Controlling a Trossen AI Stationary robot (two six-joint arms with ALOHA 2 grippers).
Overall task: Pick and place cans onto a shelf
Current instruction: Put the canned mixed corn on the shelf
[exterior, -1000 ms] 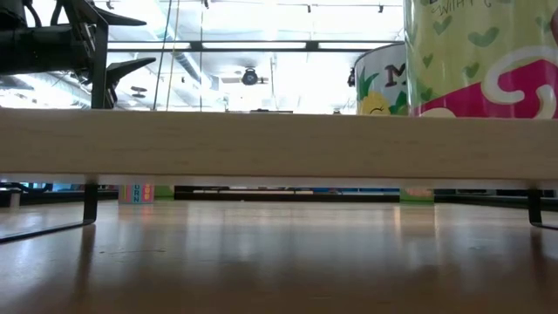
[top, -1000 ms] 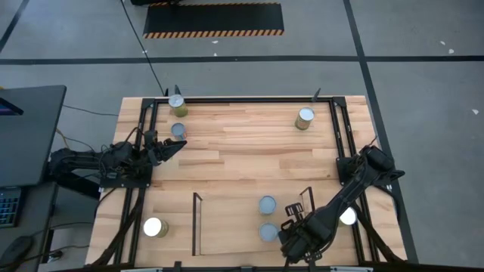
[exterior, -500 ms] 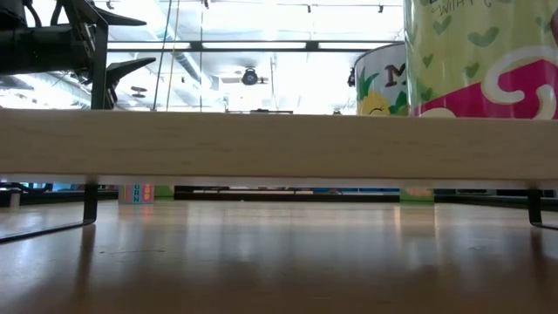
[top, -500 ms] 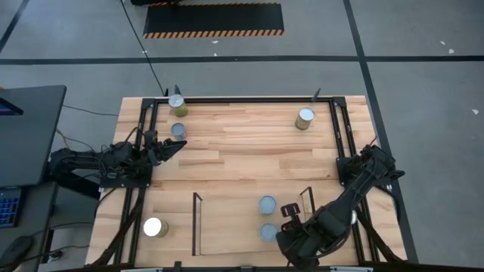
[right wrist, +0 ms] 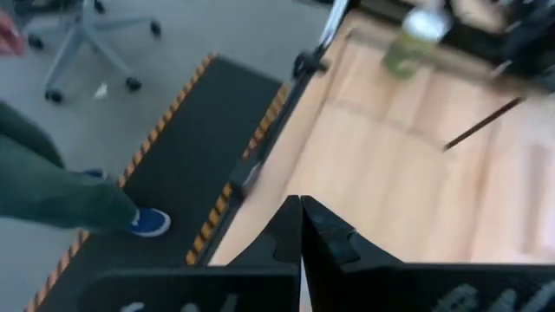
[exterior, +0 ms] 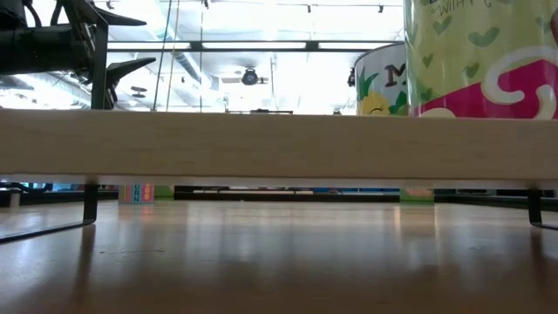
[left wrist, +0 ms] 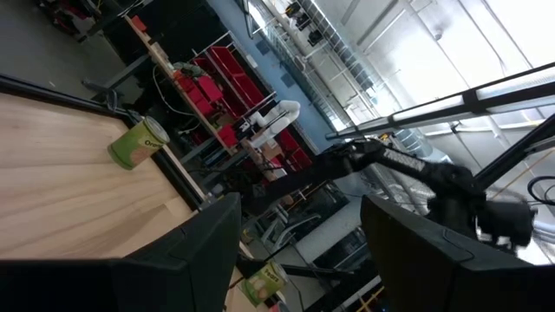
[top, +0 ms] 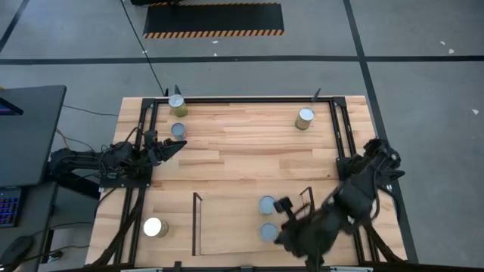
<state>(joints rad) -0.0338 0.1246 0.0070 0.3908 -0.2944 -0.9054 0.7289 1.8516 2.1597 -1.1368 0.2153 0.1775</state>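
Observation:
Two cans (top: 267,204) (top: 268,230) stand upright on the shelf (top: 227,227), a light-wood bay between thin black rods near the table's front edge. The low view shows them on the shelf board (exterior: 261,144), one can (exterior: 479,57) close and the other can (exterior: 379,83) behind it. More cans stand on the table: at the far left (top: 176,103), just in front of it (top: 178,131), at the far right (top: 305,117), and at the near left (top: 155,227). My right gripper (top: 290,236) is shut and empty, raised above the shelf's right end. My left gripper (top: 170,147) waits open at the table's left.
A black rod frame (top: 333,121) runs around the table. The right wrist view shows the table's near edge (right wrist: 260,165), a striped floor mat (right wrist: 173,147) and a person's leg and shoe (right wrist: 147,221) on the floor beyond it. A monitor (top: 30,132) stands left of the table.
My right gripper has risen well above the shelf's right end and has tipped from pointing steeply down to a shallower slant, staying shut. Its arm now covers the can at the near right. The cans and my left arm have kept still.

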